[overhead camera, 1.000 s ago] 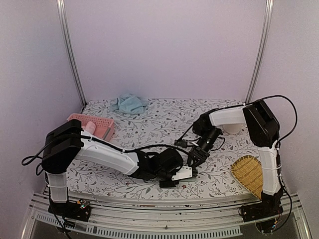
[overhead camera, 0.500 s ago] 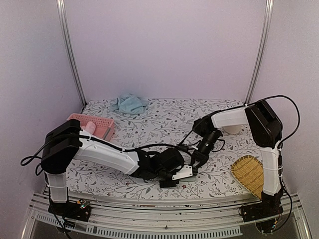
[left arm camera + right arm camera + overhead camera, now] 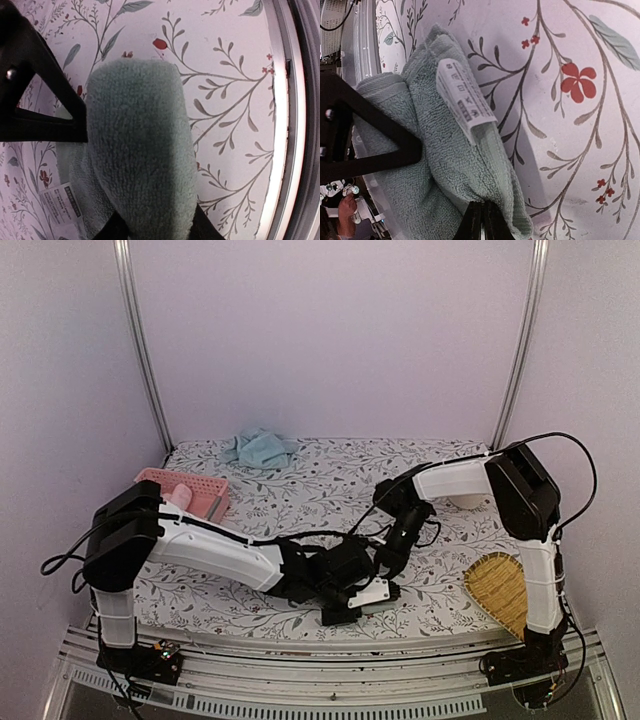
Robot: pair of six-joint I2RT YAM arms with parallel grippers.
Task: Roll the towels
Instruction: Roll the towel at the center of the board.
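Note:
The pale sage green towel (image 3: 140, 150) lies partly rolled near the table's front edge, its white label (image 3: 462, 97) facing up. My left gripper (image 3: 156, 227) is partly closed on the thick rolled end, one finger on each side. My right gripper (image 3: 483, 222) is shut, pinching a folded edge of the same towel (image 3: 470, 165). In the top view the two grippers, left (image 3: 358, 585) and right (image 3: 384, 563), meet over the towel and hide most of it. The light blue towel (image 3: 260, 447) lies crumpled at the back of the table, far from both grippers.
A pink lattice basket (image 3: 185, 490) stands at the left behind my left arm. A woven bamboo tray (image 3: 498, 590) lies at the front right. The metal front rail (image 3: 287, 125) runs close beside the green towel.
My right gripper has shut on the green towel's edge and has moved lower, up against the left gripper. The left gripper keeps its hold, barely moved.

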